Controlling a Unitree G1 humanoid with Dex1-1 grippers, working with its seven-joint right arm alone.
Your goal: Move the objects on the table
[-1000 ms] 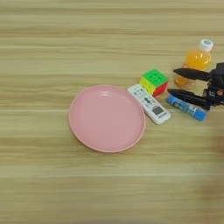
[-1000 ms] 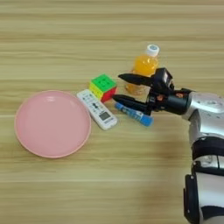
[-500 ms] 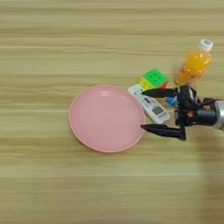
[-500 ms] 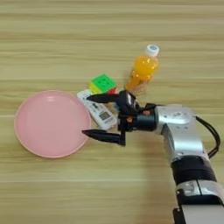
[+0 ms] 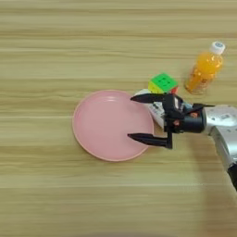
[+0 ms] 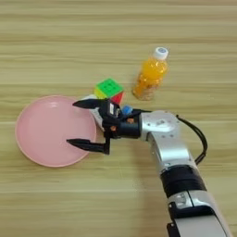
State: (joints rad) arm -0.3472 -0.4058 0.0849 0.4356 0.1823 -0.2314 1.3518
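Note:
The large round pink plate lies left of centre on the table. My right gripper is open, its two black fingers spread wide over the plate's right rim, nothing between them. In the right eye view the gripper reaches in from the right on a silver forearm. The small orange-drink bottle with a white cap stands upright behind the arm. Only a bit of the blue tube shows behind the gripper's body.
A colourful puzzle cube sits just right of the plate's far rim. A white flat remote-like item lies beside the plate, partly hidden under the gripper. Bare wood stretches to the left and towards the near edge.
The gripper has swept left, from beside the bottle and blue tube to the plate's right rim, staying open. Plate, cube and bottle have not moved.

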